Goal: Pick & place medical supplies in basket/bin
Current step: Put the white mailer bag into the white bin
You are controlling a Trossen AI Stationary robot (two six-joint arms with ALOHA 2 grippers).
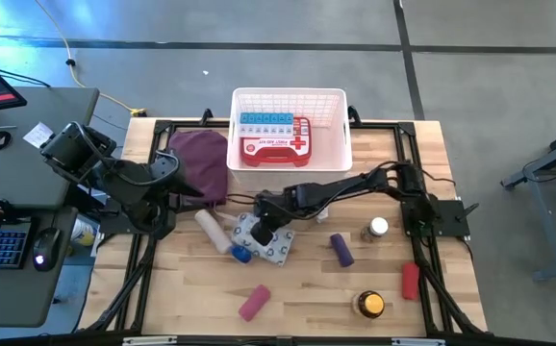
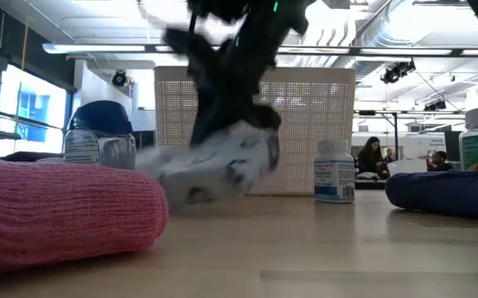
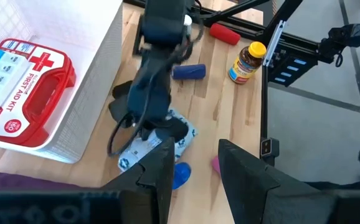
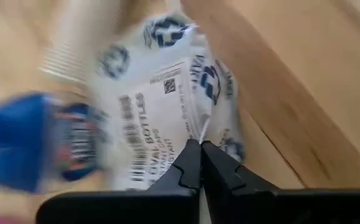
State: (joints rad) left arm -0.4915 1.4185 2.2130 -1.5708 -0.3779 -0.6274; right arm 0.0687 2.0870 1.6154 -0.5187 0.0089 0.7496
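- Right arm: reaches from the right edge of the wooden surface (image 1: 307, 298) across to its middle, wrist bent down; right gripper (image 1: 268, 231) has its jaws pinched together on the upper edge of the wipes packet (image 1: 266, 240).
- Wipes packet: soft, crinkled grey-white film with blue printing, flat and roughly square; it sits tilted, one side raised off the surface, near the basket.
- Left arm: folded at the left edge; left gripper (image 1: 177, 163) hangs over the maroon fabric pouch (image 1: 201, 163), jaws apart.
- Basket (image 1: 341, 135): white rectangular plastic tub with slotted walls, at the far edge; holds a glossy red first-aid case (image 1: 278, 146) and a blue-white box (image 1: 266, 120).
- Blue-capped bottle (image 1: 241, 255): stands just beside the packet.
- Purple roll (image 1: 341, 250): cylindrical, near the middle.
- Pink roll (image 1: 254, 302): textured woven cloth, toward the near edge.
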